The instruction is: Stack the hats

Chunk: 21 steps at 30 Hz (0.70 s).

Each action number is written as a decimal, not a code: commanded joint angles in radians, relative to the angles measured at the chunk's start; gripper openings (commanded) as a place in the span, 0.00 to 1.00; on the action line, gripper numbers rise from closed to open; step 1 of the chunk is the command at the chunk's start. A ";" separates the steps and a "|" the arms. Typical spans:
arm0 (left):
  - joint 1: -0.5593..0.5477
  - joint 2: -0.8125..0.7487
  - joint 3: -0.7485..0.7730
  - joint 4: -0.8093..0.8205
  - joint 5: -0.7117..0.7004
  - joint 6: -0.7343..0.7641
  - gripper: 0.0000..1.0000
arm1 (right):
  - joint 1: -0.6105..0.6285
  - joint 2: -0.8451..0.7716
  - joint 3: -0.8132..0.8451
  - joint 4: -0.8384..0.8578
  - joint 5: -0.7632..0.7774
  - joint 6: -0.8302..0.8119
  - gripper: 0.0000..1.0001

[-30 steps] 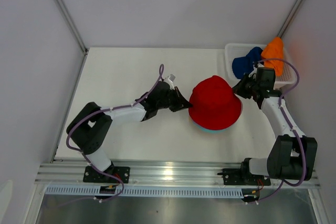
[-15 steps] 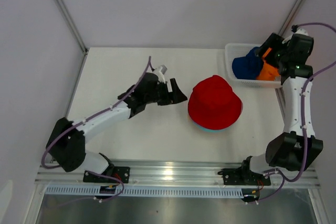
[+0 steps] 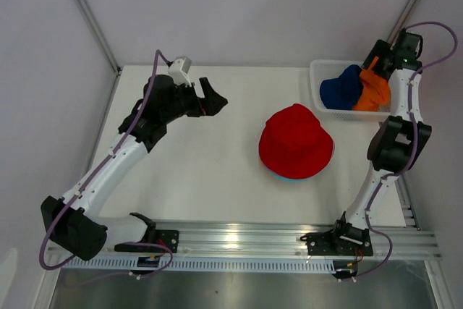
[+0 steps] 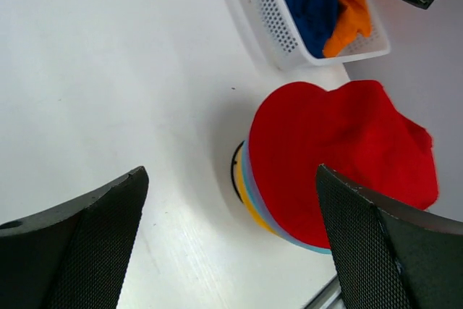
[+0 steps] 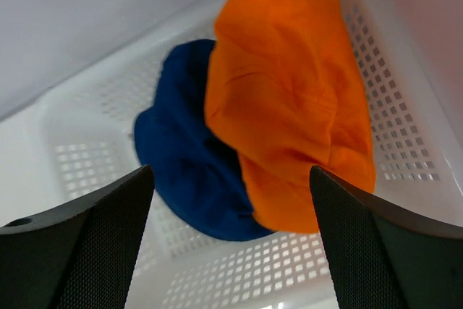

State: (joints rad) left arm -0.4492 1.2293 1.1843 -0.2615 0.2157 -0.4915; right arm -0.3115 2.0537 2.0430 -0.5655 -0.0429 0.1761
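Orange hat (image 5: 289,106) in basket (image 5: 72,157): prob. soft, light, floppy; pinch bunched fabric w/ right gripper (image 5: 230,171) (spread); left gripper (image 4: 231,171) also spread.

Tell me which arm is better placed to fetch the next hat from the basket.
Right. The right end effector hangs open over the white basket, orange hat and dark blue hat showing between its fingers. The left end effector, also open, is far across the table, beyond the red hat.

A white worktop (image 3: 210,179) sits between plain pale walls (image 3: 246,12), with grey corner struts (image 3: 88,14) under soft, even light.
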 commanded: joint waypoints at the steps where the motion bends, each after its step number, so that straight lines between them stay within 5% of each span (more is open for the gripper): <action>1: 0.039 0.009 0.015 -0.032 0.013 0.057 0.99 | -0.011 0.077 0.127 -0.022 0.057 -0.043 0.91; 7: 0.092 0.087 0.029 -0.013 0.051 0.050 0.99 | -0.006 0.225 0.236 0.022 0.075 -0.049 0.92; 9: 0.099 0.108 0.049 -0.018 0.063 0.048 1.00 | -0.001 0.261 0.261 0.021 0.075 -0.058 0.85; 10: 0.102 0.130 0.055 -0.021 0.066 0.047 1.00 | 0.005 0.293 0.285 0.015 0.084 -0.066 0.80; 13: 0.107 0.150 0.081 -0.035 0.065 0.053 0.99 | 0.020 0.316 0.301 0.006 0.152 -0.104 0.37; 14: 0.109 0.154 0.086 -0.038 0.062 0.053 1.00 | 0.022 0.312 0.299 0.007 0.164 -0.109 0.11; 15: 0.110 0.156 0.089 -0.042 0.062 0.053 0.99 | 0.023 0.301 0.298 0.012 0.193 -0.110 0.01; 21: 0.110 0.133 0.124 -0.047 0.076 0.054 1.00 | 0.028 0.127 0.313 0.052 0.160 -0.118 0.00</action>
State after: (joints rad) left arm -0.3500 1.3937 1.2491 -0.3176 0.2668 -0.4610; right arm -0.2852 2.3440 2.2929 -0.5716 0.1085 0.0776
